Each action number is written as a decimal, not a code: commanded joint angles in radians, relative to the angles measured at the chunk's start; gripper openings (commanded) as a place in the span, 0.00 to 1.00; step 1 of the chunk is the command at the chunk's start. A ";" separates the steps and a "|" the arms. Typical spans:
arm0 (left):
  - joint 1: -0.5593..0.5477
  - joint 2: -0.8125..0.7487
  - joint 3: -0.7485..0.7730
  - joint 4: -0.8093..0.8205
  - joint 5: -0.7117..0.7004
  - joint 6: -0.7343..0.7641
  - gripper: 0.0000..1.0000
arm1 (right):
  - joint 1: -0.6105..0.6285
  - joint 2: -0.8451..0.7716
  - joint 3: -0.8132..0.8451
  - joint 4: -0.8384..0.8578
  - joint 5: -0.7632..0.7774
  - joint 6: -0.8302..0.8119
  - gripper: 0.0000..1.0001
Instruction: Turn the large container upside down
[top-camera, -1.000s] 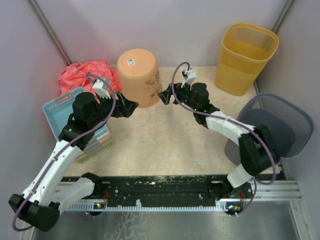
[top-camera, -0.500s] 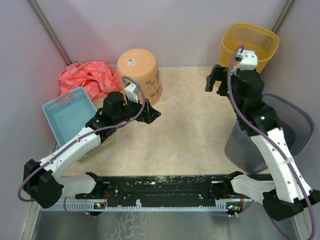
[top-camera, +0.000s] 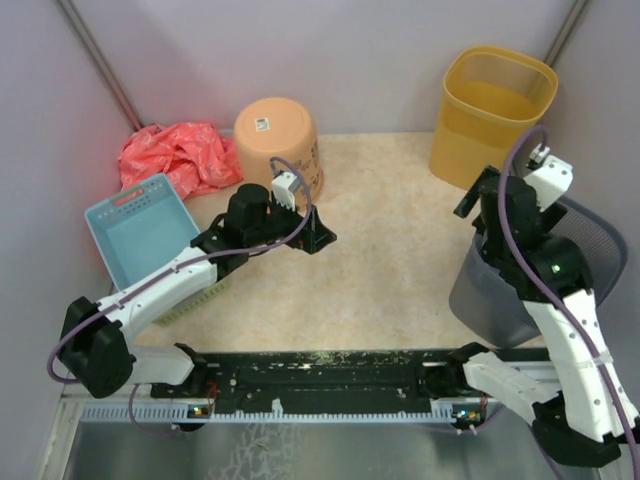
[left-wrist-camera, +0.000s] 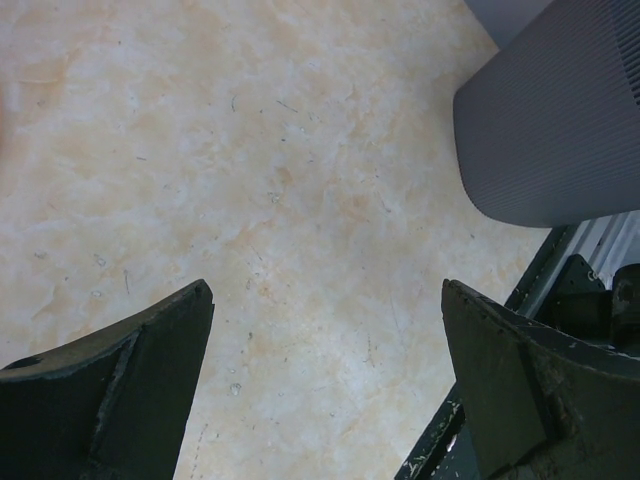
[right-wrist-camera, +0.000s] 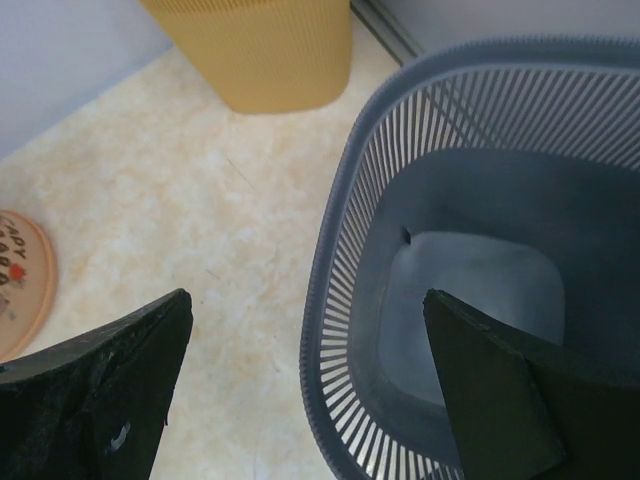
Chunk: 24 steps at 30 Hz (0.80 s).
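The large container (top-camera: 278, 150), the orange one, stands at the back of the table (top-camera: 380, 270) with its flat bottom facing up and its open mouth down, next to the red cloth (top-camera: 175, 155). A second ago both grippers were right up against its sides. Now they have both let go and pulled away. The left gripper (top-camera: 318, 240) has moved out over the bare middle of the table, and its fingers are spread wide with nothing between them. The right gripper (top-camera: 478, 192) has swung far over to the other side and now hangs above the grey basket (top-camera: 590, 250), near the yellow bin (top-camera: 495, 115). Its fingers are spread wide too, and it holds nothing. The container did not tip or roll when they left it. I think the flip is done, and the right arm is now going for the grey basket.
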 joint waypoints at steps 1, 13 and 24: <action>-0.018 -0.005 0.031 0.008 0.007 0.021 0.99 | 0.001 0.092 -0.049 -0.061 -0.011 0.144 0.98; -0.022 -0.019 -0.014 0.001 0.005 -0.004 0.99 | -0.023 0.092 -0.183 0.049 -0.103 0.116 0.35; -0.017 -0.040 0.080 -0.164 -0.219 0.052 1.00 | -0.024 0.007 -0.186 0.491 -0.680 -0.109 0.00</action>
